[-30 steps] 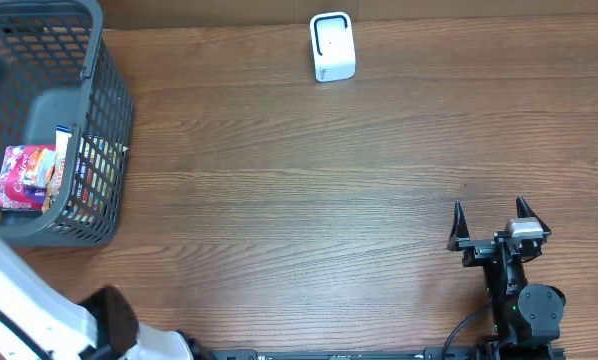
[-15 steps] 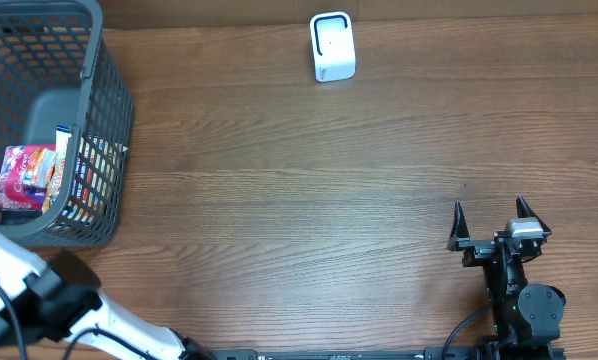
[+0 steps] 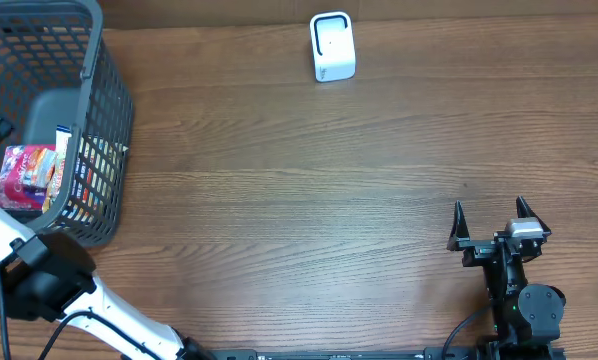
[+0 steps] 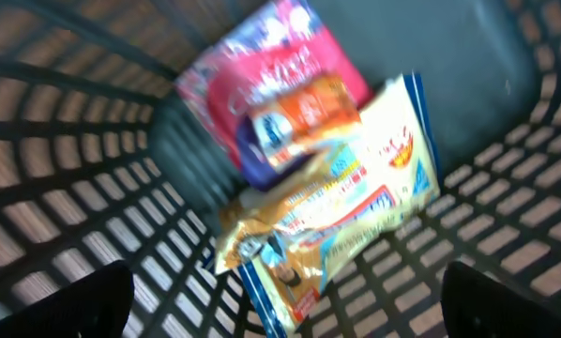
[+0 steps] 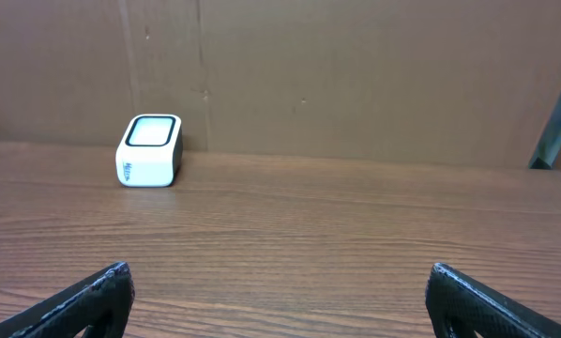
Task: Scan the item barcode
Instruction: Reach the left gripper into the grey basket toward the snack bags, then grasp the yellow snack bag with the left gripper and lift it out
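Three packets (image 4: 351, 202) in one basket (image 3: 116, 112), lettering too blurred to read; one white scanner (image 3: 331, 46); left pincer (image 4: 285, 302) and right pincer (image 5: 279, 299) spread wide.

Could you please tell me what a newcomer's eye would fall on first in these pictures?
The dark mesh basket at the left end of the wooden table draws the eye, with a pink packet and a yellow packet lying inside it. Next comes the small white scanner, standing alone at the table's far edge. The right tool rests open near the front right.
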`<state>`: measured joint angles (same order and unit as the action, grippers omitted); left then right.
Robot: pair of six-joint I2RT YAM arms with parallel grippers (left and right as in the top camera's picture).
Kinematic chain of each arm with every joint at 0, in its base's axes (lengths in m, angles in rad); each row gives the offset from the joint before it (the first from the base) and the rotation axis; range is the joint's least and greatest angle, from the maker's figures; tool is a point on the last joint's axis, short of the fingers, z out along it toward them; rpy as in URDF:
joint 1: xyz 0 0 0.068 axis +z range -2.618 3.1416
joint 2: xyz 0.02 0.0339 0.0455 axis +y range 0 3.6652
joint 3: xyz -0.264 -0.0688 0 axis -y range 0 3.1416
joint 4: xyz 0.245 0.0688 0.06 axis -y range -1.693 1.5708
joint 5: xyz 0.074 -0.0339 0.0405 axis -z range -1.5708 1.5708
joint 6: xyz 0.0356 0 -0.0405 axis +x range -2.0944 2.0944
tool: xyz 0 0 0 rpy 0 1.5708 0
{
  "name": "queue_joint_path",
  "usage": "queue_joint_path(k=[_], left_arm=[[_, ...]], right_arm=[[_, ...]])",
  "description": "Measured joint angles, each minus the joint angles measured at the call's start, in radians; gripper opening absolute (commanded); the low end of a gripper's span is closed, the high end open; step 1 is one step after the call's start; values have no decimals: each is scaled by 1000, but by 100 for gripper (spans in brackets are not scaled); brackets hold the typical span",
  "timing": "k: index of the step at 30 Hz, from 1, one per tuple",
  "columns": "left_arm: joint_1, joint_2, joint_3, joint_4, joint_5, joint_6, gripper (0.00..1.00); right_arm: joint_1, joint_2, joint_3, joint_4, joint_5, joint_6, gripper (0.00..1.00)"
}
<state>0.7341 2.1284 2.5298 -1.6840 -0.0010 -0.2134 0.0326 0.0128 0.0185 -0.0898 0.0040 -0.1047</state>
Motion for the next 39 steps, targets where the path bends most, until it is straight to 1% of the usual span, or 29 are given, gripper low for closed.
queue_joint_path(k=[7,14,23,26,27,28,30,32,33,34,39], left_arm=[[-42,2,-202,101,19,61,98],[-72,2,-320,207,-8,93,100],[-76,2,-573,349,-20,144,96],[-77,2,-649,393,-21,152,93],[-78,2,-669,407,-21,158,89],[-78,2,-687,420,-20,163,82],[-79,2,-706,434,-19,168,58],[-79,2,-711,445,-21,171,47],[-79,1,-711,450,-20,176,22],[-80,0,-711,452,-20,181,4],[-82,-13,-711,449,-8,176,4]], right_arm=[[0,0,0,0,0,0,100],[0,0,0,0,0,0,100],[0,0,0,-1,0,0,100],[0,0,0,0,0,0,100],[0,0,0,0,0,0,100],[0,0,0,-1,0,0,100],[0,0,0,-1,0,0,100],[0,0,0,0,0,0,100],[0,0,0,-1,0,0,100],[0,0,0,-1,0,0,100],[0,0,0,-1,0,0,100]])
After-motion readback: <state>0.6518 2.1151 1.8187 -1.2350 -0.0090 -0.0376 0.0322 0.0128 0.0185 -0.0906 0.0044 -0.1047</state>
